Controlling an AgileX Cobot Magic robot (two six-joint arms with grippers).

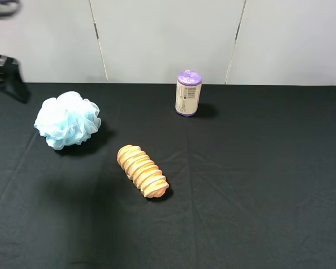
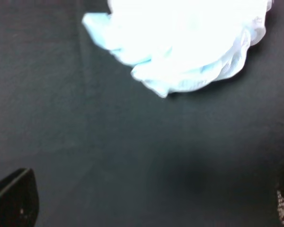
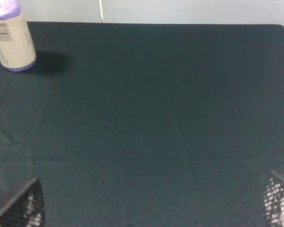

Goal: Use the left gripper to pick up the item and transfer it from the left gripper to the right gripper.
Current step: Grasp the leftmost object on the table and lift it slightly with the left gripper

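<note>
Over black cloth (image 2: 61,118), left claw (image 2: 151,198) gapes empty near the pouf (image 2: 184,42); right claw (image 3: 151,196) likewise.

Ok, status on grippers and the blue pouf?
Left gripper open, short of the pouf, no contact. Right gripper open, empty. Pouf on the cloth, untouched. Orange roller and canister stand apart from it.
</note>
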